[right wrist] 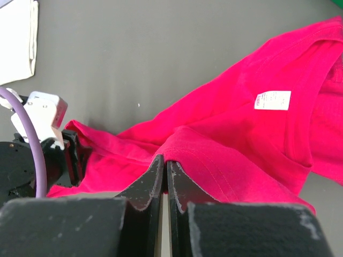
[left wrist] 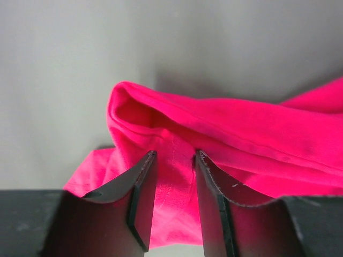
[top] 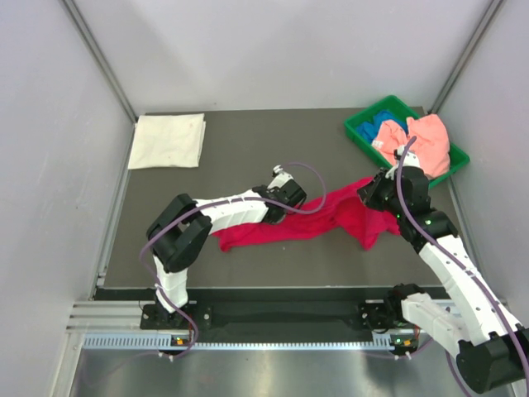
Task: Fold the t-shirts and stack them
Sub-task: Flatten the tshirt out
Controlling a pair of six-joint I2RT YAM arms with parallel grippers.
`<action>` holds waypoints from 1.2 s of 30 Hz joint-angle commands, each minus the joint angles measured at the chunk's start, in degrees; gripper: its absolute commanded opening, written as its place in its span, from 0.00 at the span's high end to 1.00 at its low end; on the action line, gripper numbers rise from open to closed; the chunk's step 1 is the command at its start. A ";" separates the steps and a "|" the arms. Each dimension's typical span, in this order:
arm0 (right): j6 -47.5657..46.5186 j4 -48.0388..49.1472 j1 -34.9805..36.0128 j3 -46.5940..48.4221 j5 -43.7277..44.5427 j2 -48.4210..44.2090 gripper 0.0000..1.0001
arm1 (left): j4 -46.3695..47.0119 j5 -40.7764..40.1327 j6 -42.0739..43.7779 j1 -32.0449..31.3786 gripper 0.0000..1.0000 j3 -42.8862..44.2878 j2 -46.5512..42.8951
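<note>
The dark grey bench (top: 248,157) carries everything. Across its middle lies the crimson-red t-shirt (top: 331,219), pulled out in a long crumpled band from the front left towards the right, where it becomes wider.

My left arm (top: 223,211) reaches in from the left side to the upper edge of this band. There my left jaws are part open around a thick fold of the crimson-red t-shirt (left wrist: 241,139). In the left wrist view the cloth fills the gap between the two fingers (left wrist: 142,198) and rises above them in a rounded ridge.

My right arm (top: 450,256) comes from the right side to the wide end of the shirt. My right jaws are pressed almost together on a thin raised fold of the crimson-red t-shirt (right wrist: 225,123) – only a narrow slit is between the fingers (right wrist: 144,187). The cloth makes a small peak at their tips.

The white t-shirt (top: 168,141) lies folded square at the far left corner of the bench, well apart from the red one.

At the far right corner stands the green bin (top: 357,132). The salmon-pink t-shirt (top: 426,141) is heaped in it and hangs over the rim on the right. The blue t-shirt (top: 382,126) lies bunched in the bin just beside it, on the left.

A small white label (right wrist: 272,100) shows at the red shirt's neck – its print is too small to read.
</note>
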 commanded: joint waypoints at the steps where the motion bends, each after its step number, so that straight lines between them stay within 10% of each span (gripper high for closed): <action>1: 0.16 2.21 0.65 0.89 0.36 -0.58 1.00 | -1.48 -3.82 -1.10 0.67 0.60 1.43 -1.54; 36: 1.03 2.21 0.65 -0.07 0.28 -2.34 1.00 | -4.12 -4.35 -6.29 0.67 0.68 6.09 4.25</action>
